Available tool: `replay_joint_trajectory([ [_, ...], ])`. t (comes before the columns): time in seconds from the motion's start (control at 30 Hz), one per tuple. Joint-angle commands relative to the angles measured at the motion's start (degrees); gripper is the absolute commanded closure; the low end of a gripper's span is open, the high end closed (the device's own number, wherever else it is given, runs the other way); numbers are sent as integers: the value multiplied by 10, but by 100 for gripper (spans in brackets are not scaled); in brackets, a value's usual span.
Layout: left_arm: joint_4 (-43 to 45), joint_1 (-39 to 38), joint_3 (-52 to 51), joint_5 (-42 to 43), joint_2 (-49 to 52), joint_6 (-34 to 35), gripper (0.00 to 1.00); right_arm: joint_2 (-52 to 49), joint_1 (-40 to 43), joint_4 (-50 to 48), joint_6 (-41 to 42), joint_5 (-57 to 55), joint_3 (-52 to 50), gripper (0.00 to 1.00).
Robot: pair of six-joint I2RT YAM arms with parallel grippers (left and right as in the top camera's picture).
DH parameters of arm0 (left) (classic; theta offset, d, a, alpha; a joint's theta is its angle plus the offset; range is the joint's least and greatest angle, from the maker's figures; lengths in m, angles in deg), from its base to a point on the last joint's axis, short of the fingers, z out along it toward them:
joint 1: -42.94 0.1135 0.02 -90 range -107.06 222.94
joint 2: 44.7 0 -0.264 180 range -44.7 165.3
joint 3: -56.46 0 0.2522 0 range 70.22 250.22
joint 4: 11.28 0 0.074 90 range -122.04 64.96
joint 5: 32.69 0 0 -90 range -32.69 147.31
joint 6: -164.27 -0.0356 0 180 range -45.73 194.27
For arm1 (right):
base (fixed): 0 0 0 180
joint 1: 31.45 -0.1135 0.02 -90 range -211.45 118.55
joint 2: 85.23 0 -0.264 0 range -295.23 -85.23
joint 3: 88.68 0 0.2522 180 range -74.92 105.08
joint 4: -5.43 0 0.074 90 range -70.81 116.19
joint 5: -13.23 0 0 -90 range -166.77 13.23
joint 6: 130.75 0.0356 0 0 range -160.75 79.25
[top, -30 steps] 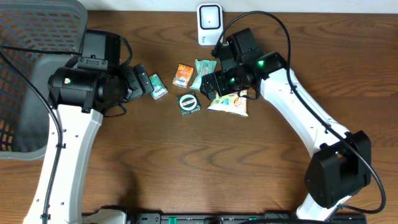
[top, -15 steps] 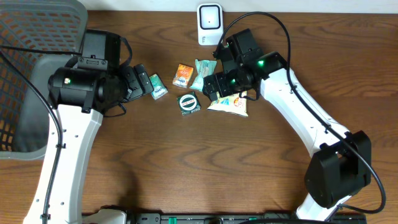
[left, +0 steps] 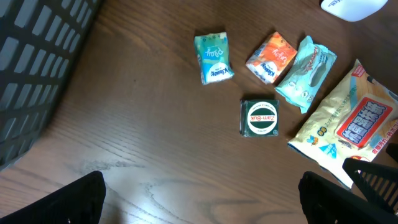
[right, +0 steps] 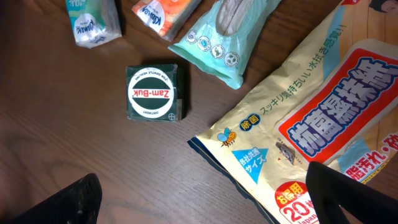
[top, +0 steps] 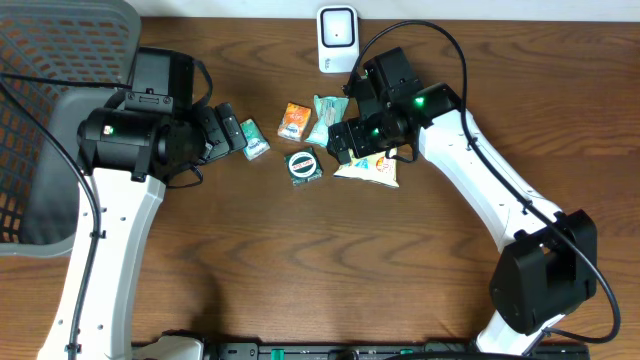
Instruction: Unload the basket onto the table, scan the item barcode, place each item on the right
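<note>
Several small items lie in the middle of the table: a green Zam-Buk box, an orange packet, a teal pouch, a small green tissue pack and a yellow wet-wipe pack. The white scanner stands at the far edge. My left gripper hovers open just left of the tissue pack, nothing between its fingers. Above the wipe pack's left end, my right gripper is open too. Its wrist view shows the Zam-Buk box and the wipe pack below it.
A grey mesh basket fills the table's left side, close behind my left arm. Bare wood lies in front of the items toward the near edge.
My right gripper has barely moved over the wipe pack. The left arm and the items have not moved.
</note>
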Motion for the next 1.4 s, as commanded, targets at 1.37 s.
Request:
replay_joint_trajectory([
  [1.37,-2,1,5,-5,-3,-3,2,3,21,-11,40,-3,8,1],
])
